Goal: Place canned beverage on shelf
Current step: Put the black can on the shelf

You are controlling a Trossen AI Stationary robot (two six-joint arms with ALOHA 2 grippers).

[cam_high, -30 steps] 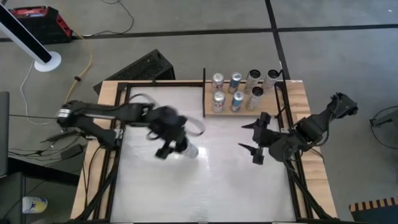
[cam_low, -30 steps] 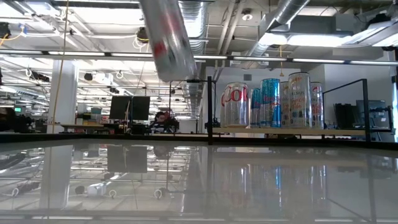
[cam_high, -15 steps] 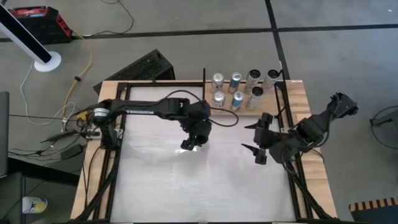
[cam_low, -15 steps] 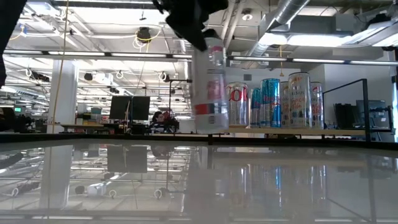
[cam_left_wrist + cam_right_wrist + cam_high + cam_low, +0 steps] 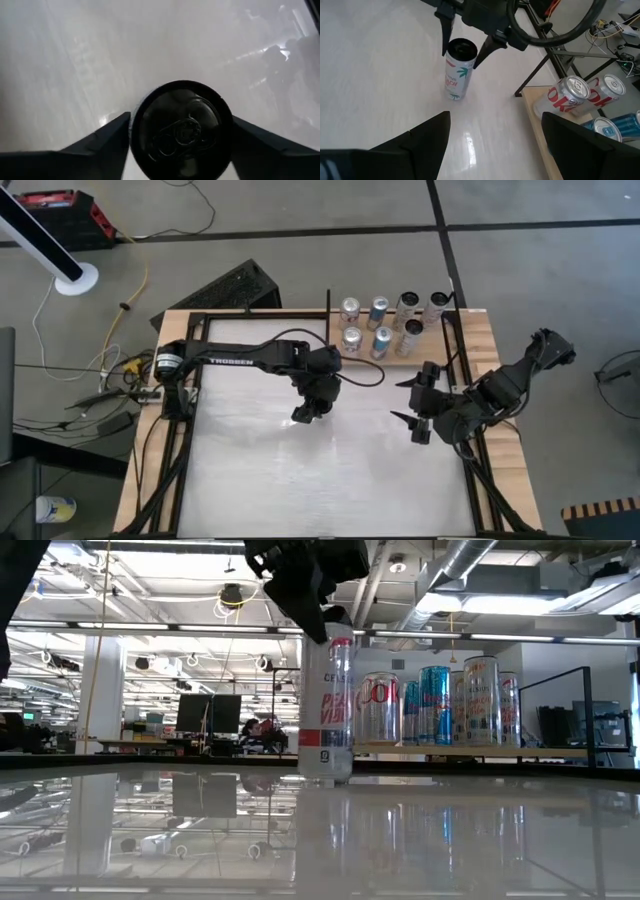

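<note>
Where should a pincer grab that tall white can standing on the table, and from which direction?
Grip the white can around its upper body, coming straight down from above. It stands upright on the white table, apart from the shelf and its cans, so its round sides are free. The left pincer is already placed that way, one finger on each side of the rim. The right pincer waits near the table's right edge.

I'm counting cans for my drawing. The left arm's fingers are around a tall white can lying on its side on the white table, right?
Not quite. The tall white can stands upright on the glossy white tabletop, not on its side; the low view and the right wrist view both show it. The left gripper does have its fingers on either side of the can's top.
</note>
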